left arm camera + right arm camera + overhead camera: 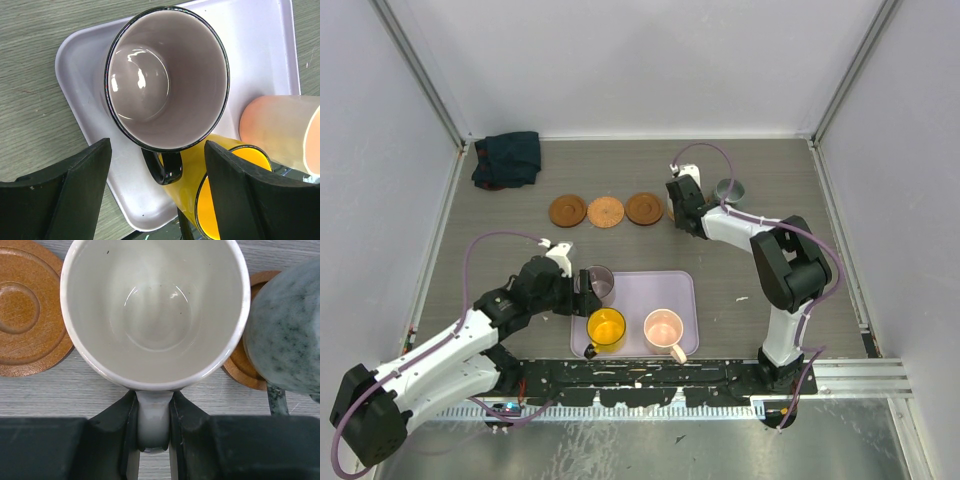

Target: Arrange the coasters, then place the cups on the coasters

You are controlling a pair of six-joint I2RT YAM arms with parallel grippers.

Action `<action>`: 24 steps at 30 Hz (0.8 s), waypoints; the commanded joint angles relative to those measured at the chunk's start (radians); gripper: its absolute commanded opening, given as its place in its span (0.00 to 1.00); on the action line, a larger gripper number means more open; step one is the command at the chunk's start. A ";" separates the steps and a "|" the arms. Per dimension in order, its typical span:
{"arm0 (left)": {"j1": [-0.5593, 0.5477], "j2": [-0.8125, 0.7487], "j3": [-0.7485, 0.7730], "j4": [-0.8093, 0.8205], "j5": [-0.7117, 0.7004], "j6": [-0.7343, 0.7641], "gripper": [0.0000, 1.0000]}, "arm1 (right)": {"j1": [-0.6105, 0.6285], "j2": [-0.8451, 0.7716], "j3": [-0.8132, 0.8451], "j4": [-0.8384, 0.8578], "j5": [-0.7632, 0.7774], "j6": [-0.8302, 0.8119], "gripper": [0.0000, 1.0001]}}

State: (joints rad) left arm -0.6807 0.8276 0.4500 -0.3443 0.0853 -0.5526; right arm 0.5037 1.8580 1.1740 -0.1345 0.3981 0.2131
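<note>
Cream-white cup: empty, handle clamped between right fingers, far right of counter; what it rests on is hidden. Beside it, grey-green cup on coaster. Three bare coasters in row. Lavender tray holds purple cup, yellow cup, pink cup. Left fingers apart, either side of purple cup's handle, arm stretched low from near-left.

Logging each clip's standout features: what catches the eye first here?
The right gripper clamps a white cup by its handle, between a bare coaster and a grey-green cup on its coaster. The left gripper hangs open above a purple cup on the lavender tray, beside a yellow cup and a pink cup.
</note>
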 commanded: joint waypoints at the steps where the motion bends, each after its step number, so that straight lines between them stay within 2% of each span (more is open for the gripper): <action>1: -0.004 -0.006 -0.005 0.047 0.001 0.009 0.76 | -0.005 -0.033 0.025 0.127 0.032 0.009 0.01; 24: -0.004 0.000 -0.007 0.050 0.002 0.008 0.76 | -0.007 -0.016 -0.007 0.095 0.020 0.053 0.01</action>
State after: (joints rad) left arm -0.6807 0.8303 0.4461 -0.3401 0.0826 -0.5529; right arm 0.5018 1.8595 1.1618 -0.1226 0.3836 0.2447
